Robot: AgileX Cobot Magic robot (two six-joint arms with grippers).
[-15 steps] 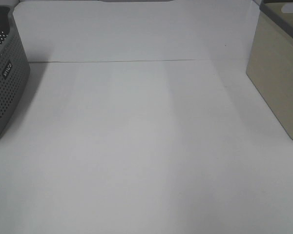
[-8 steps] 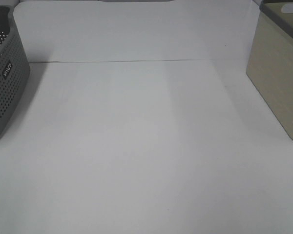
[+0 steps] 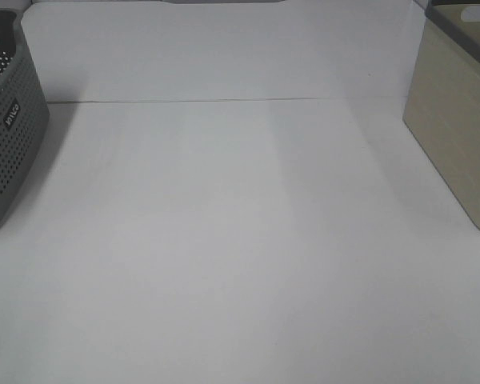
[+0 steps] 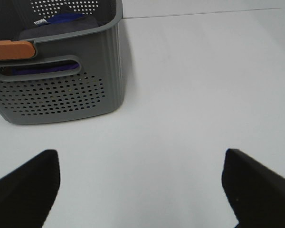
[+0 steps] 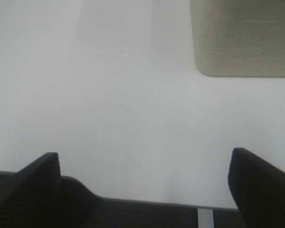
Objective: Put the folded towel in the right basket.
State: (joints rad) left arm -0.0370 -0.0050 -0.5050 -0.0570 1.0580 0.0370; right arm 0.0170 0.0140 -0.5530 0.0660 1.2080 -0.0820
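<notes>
From the high camera I see a plain white tabletop (image 3: 224, 240) with a dark grey perforated plastic basket (image 3: 8, 136) at its nine o'clock edge and a beige smooth-walled basket with a dark grey rim (image 3: 456, 136) at its three o'clock edge. The two baskets sit well apart. Neither arm shows in this view.

On my left wrist feed, the left claw (image 4: 140, 190) is spread wide: only its two black fingertips (image 4: 26, 183) show at the lower corners, far from each other, with bare tabletop between them. It holds nothing and touches nothing. Ahead of it stands the grey perforated basket (image 4: 61, 90), apart from the fingertips. Inside that basket I can see a dark folded cloth with blue-purple parts and a small label (image 4: 57, 23), which I take for the folded towel; more of the purple shows through the handle slot. An orange bar (image 4: 12, 49) lies along the basket rim.

On my right wrist feed, the right claw (image 5: 147, 190) is likewise wide open, its black fingertips (image 5: 261, 185) at the two lower corners and nothing gripped between them. The beige basket's wall (image 5: 242, 38) is ahead of it, not in contact. The tabletop's near edge shows beneath this claw.
</notes>
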